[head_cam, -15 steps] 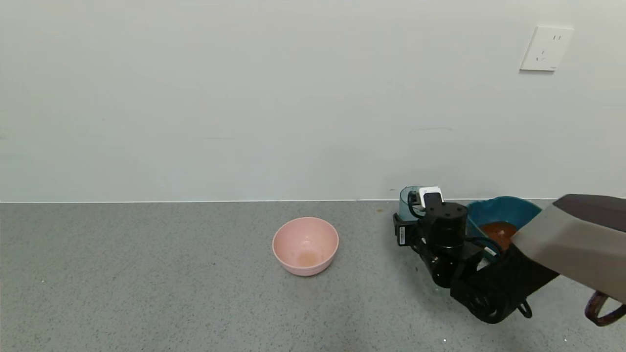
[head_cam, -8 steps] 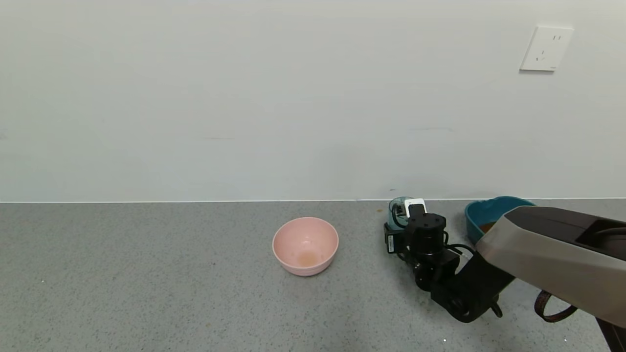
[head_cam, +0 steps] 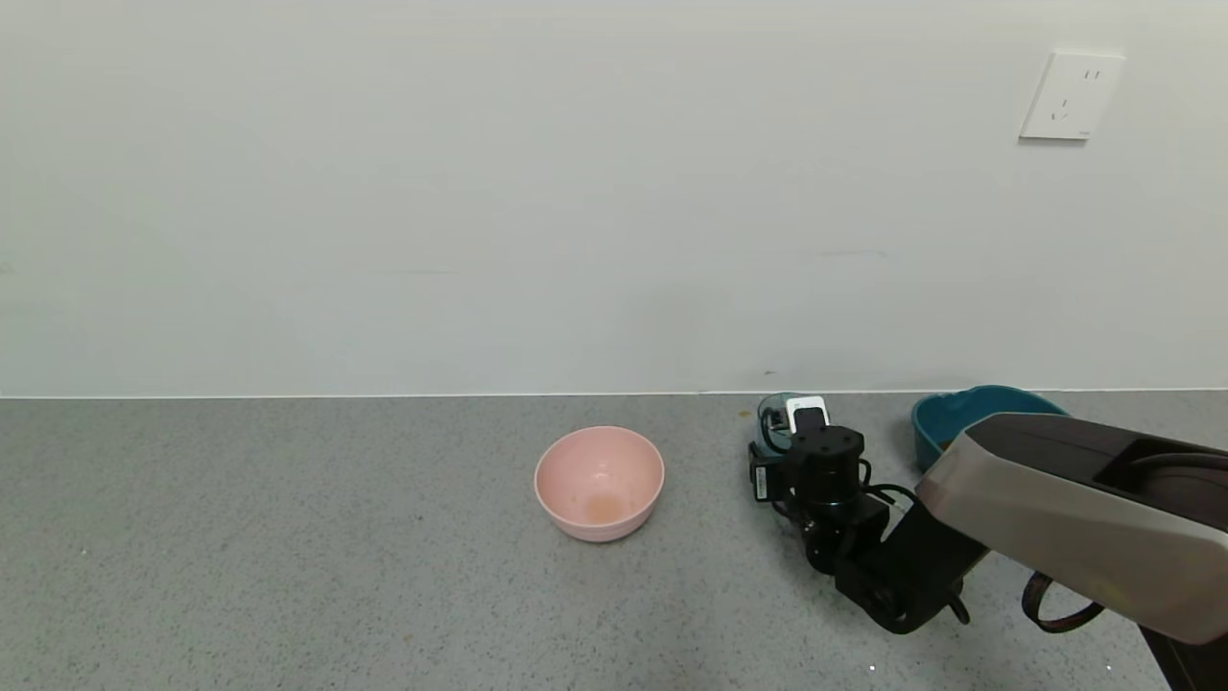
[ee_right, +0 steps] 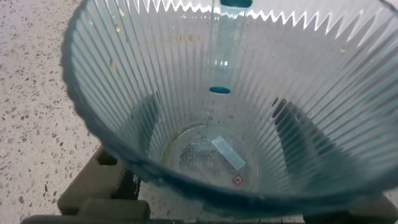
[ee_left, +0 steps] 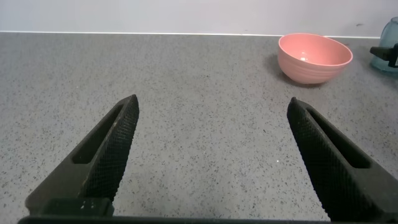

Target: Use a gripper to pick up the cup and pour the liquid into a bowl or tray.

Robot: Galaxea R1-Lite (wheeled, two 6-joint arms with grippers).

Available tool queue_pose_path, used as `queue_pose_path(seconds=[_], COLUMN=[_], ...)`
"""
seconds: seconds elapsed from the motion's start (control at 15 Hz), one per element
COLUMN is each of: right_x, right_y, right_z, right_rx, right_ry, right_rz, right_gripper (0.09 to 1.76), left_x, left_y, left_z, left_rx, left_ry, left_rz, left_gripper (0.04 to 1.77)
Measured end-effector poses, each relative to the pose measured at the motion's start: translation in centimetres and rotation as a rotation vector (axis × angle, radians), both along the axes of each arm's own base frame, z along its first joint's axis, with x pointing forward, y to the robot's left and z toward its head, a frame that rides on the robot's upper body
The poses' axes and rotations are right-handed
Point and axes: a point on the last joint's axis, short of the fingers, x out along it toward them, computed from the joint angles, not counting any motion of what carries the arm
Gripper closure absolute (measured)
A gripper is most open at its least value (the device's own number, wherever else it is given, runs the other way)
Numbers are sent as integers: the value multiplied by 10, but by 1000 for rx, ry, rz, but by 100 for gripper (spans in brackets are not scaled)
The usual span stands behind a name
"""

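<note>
I have the right gripper point(head_cam: 779, 429) opening to let go of the cup point(head_cam: 773, 415), its two fingers point(ee_right: 99, 183) still around the ribbed wall low down — through the clear plastic their dark shapes show on either side. The cup stands upright at or just above the counter point(head_cam: 288, 537); I cannot tell whether its base is touching. Looking down into it from the wrist, I see only a bare bottom with a small label, so I judge the pour is already done and I am in the set-down step. The teal tub point(head_cam: 935, 415) lies off to the outer side of this hand, near but apart, with most of its inside hidden behind my forearm. The pink bowl point(head_cam: 599, 483) sits well away on the hand's inner side, with a faint orange-brown trace point(head_cam: 602, 509) in its bottom.

The next move, as I read it, calls for confirming the base rests flat, then parting the fingers gently the rest of the way and backing straight off along the hand's own line — the light tumbler could tip if a pad drags on the ribs.

The left gripper point(ee_left: 211, 155) is parked well above the counter, fingers spread wide, holding nothing.
</note>
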Motion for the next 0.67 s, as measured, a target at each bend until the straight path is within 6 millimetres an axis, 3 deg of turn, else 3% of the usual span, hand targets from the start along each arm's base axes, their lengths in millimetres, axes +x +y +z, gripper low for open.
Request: queue_pose_path(seconds=[0.4, 0.67], right_x=[-3, -12], right_y=[2, -1], right_z=[-1, 13], right_rx=[-6, -18], right_ry=[11, 44], right_rz=[7, 26], right_gripper=[29, 23], left_x=[0, 0], left_y=[0, 0], left_z=[0, 0], left_rx=[0, 0], left_ry=[0, 0], left_rz=[0, 0], left_gripper=[9, 9])
